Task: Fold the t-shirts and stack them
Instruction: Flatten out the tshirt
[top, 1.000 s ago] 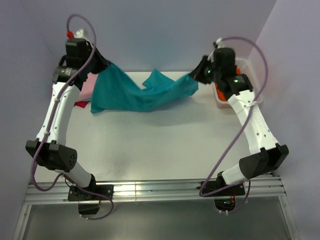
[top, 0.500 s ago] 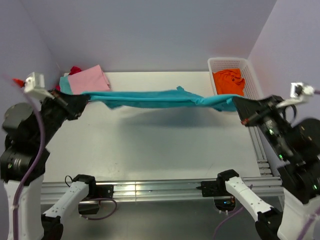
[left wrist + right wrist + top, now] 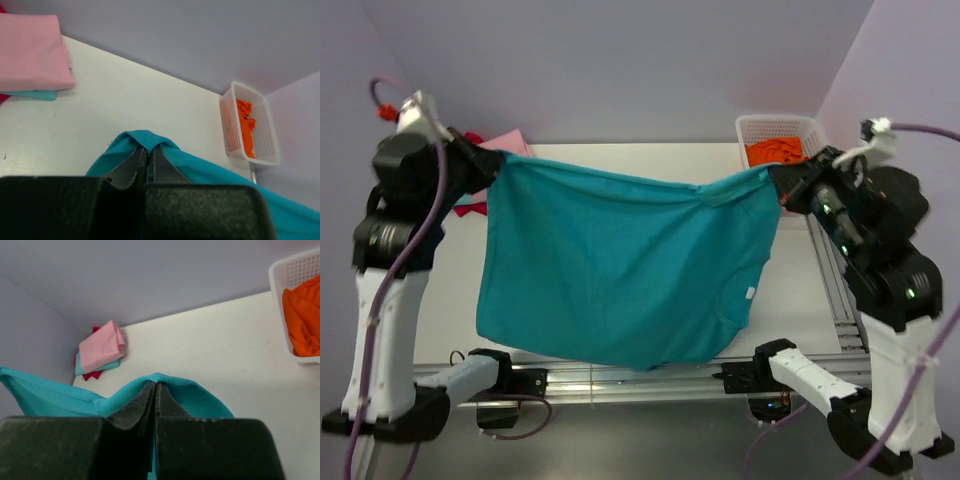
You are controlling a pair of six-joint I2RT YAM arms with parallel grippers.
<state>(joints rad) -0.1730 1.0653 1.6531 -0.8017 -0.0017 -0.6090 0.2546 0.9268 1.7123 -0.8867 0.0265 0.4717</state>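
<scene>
The left jaws and right jaws each pinch the teal t-shirt [image 3: 620,270], held spread above the desk [image 3: 125,100] and hiding most of it. Beyond the teal t-shirt: pink shirt [image 3: 30,50], apparently stacked; basket [image 3: 227,130] holding orange shirt [image 3: 246,120].

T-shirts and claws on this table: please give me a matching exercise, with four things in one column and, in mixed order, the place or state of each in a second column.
Column one:
1. teal t-shirt
2. orange t-shirt
3. pink t-shirt
4. right claw

Column two:
A. lies in the white basket
B. hangs spread out in the air, held at two corners
C. folded, lying at the far left corner
D. shut on a corner of teal cloth

Pairs: 1-B, 2-A, 3-C, 4-D.
</scene>
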